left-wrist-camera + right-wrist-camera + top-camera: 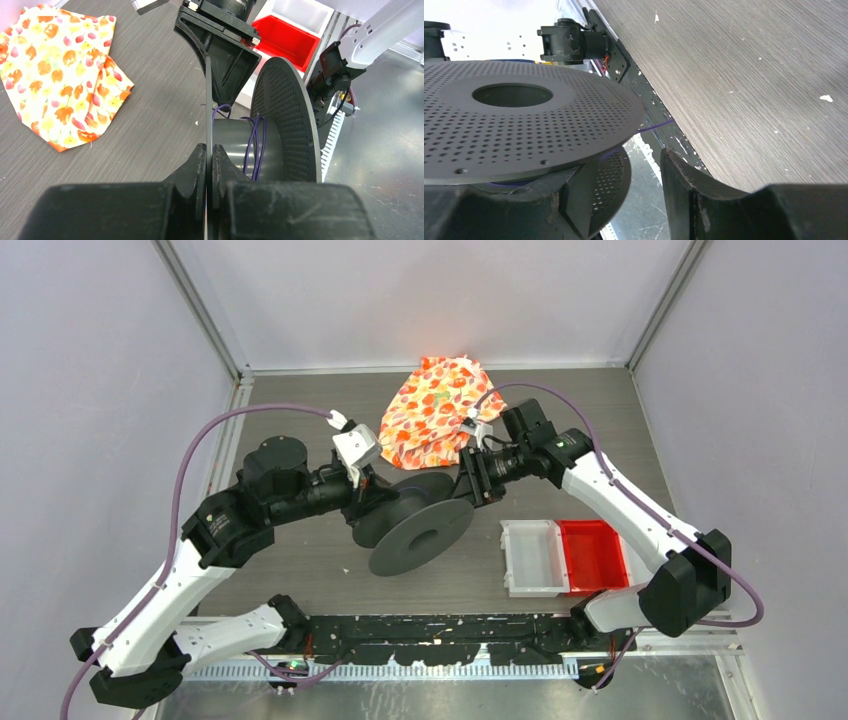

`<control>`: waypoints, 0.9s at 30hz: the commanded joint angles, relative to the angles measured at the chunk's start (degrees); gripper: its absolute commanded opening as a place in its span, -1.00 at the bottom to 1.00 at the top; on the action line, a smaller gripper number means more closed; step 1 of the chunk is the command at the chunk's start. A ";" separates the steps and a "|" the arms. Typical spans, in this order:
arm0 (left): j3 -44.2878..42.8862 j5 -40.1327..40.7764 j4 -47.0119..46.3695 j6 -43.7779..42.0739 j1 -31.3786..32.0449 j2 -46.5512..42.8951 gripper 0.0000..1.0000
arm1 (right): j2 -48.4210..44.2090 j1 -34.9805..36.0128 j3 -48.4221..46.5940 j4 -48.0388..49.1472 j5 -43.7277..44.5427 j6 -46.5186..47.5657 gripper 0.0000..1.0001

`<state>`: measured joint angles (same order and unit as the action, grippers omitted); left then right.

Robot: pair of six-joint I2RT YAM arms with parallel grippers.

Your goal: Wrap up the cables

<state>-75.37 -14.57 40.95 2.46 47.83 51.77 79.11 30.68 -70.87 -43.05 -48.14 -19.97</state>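
Fingers of left gripper [209, 167] clamped on the thin flange rim of spool [287, 125], edge-on between the pads. Fingers of right gripper [621, 167] spread apart, I see nothing pinched — one sits under a flange. Thin purple cable [256, 145] is wound on the hub, just beyond the left fingertips.

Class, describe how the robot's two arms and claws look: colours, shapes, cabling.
The left arm and right arm: white shell links joined by black cylindrical joints. A purple hose loops along each. The left claw and right claw are matte black, with thick wedge-shaped fingers.
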 commanded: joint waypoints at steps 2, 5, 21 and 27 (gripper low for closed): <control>-1.39 -3.27 -8.01 0.35 0.33 -1.18 -0.99 | -0.99 -2.65 -2.22 -2.87 1.70 2.56 0.12; -1.83 -3.03 -8.15 0.65 0.33 -1.23 -0.99 | -0.78 -4.68 -2.04 -3.61 3.66 1.96 0.16; -2.85 -1.59 -6.51 4.49 -0.67 1.35 -0.99 | -9.96 -9.72 -3.52 -8.10 17.07 1.30 0.38; -6.26 -7.29 -2.14 7.34 -4.70 6.44 -0.99 | -15.03 -11.13 -2.74 -7.98 28.44 -1.08 0.49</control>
<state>-76.86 -16.62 40.51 6.37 45.89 55.86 68.07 20.40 -72.14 -50.89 -29.54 -19.20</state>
